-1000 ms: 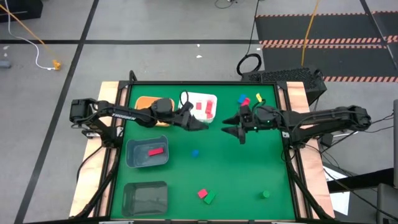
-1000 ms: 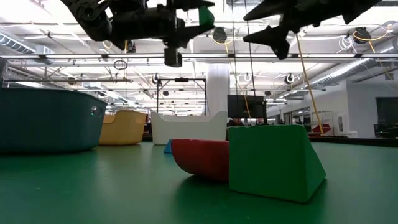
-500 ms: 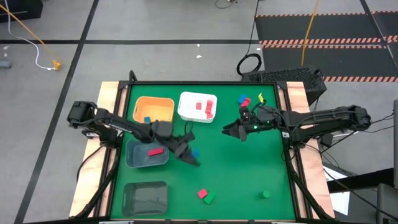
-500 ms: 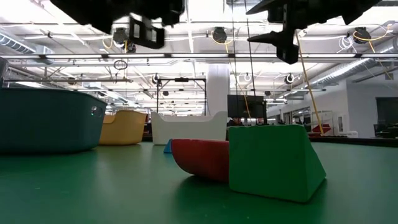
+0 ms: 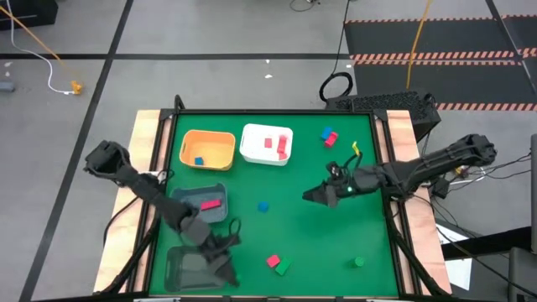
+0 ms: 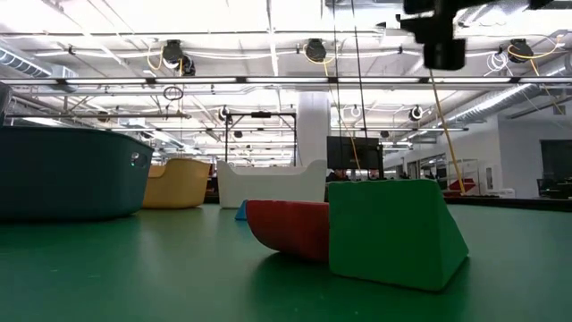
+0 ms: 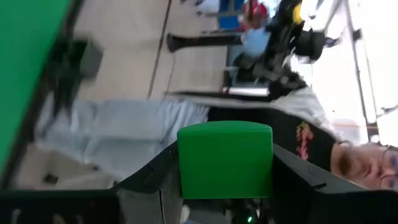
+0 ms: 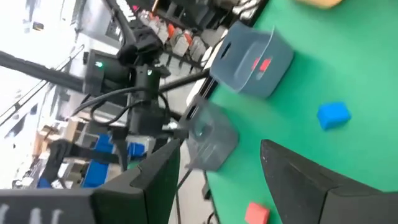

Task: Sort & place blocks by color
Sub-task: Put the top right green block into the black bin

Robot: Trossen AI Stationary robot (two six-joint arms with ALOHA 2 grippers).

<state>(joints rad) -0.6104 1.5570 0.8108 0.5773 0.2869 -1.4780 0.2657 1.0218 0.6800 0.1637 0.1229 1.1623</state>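
Observation:
My left gripper [image 5: 224,258] hangs over the right rim of the dark grey bin [image 5: 195,267] at the table's near left, shut on a green block [image 7: 225,159]. My right gripper [image 5: 314,195] stands open above the mat right of centre, nothing between its fingers [image 8: 159,171]. Loose on the mat lie a blue block [image 5: 263,205], a red block [image 5: 273,261] touching a green one [image 5: 283,268], another green one [image 5: 358,262], and a blue and red pair [image 5: 328,136] at the far right. My left gripper pinches the green block between its two fingers, one on each of two opposite sides [image 7: 184,163]. The fingers reach out roughly level. The block is lifted clear of the table and the bins.
An orange bin [image 5: 208,139] holds a blue block. A white bin [image 5: 256,151] holds pink and red ones, and a grey-blue bin [image 5: 186,214] holds a red bar. A small yellow tag is on my right arm's wrist cable. A person [image 7: 292,134] stands beyond the table.
My left gripper has swung from beside the white bin toward the table's near edge, past the grey-blue bin, to above the dark grey bin, carrying the green block and rolling a little. My right gripper has drifted toward the near edge and rolled about its own axis.

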